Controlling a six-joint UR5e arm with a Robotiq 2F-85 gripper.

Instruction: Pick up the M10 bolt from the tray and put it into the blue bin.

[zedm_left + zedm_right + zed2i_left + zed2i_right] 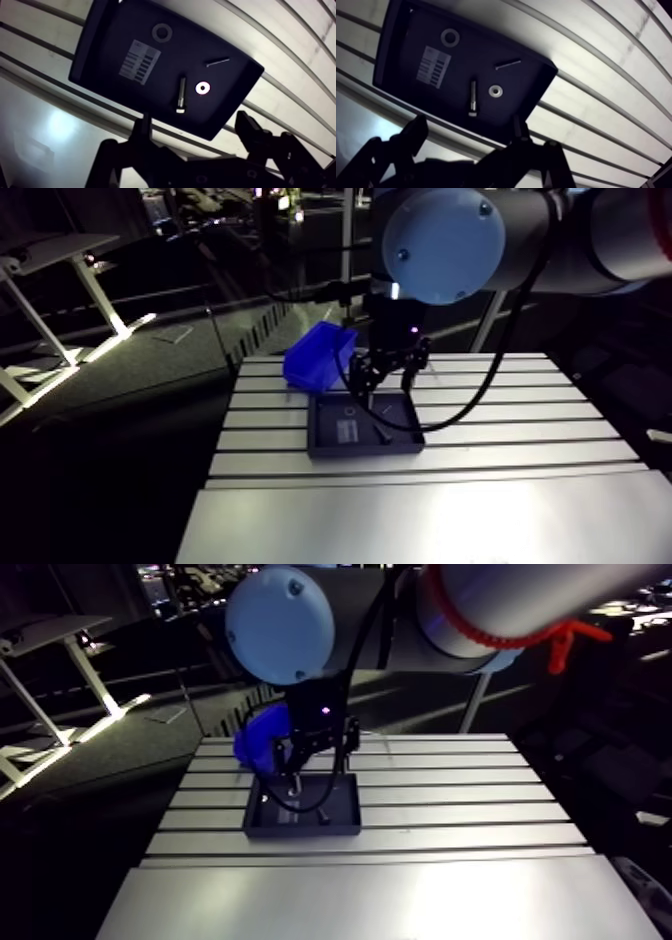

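Gripper [195, 122] hovers over the tray's [100, 40] near rim, fingers spread wide, holding nothing. Bolt [181, 92] lies flat inside the tray, close to that near rim, head end toward gripper, untouched.

Risks, IMO:
- Bright washer [202, 88] sits just beside the bolt's shank, so a finger coming down could catch it & shove both.
- Bolt is round & may roll or skid on the tray floor if the fingers close off-centre.
- A finger could also clip the tray rim.

Tray also holds a label [139, 60] mid-floor, a thin pin [218, 62] nearer the far side, & a dark ring [162, 33] by the far rim. Blue bin [318, 356] stands by the tray's far corner; its contents can't be seen.
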